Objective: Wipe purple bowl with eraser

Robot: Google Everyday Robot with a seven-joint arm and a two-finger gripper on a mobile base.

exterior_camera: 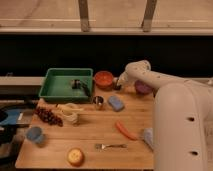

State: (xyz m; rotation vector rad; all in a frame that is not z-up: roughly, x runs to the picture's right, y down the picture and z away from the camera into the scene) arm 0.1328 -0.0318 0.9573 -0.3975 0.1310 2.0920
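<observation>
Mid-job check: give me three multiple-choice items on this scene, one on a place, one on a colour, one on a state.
1. The gripper is: A between the orange bowl and the purple bowl; B at the front edge; C far left.
2. The tray is: A blue; B green; C red.
3. The carrot: A lies flat on the table; B stands on end; C is cut up.
A: it sits between both bowls. B: its walls are green. A: it rests whole on the wood.
</observation>
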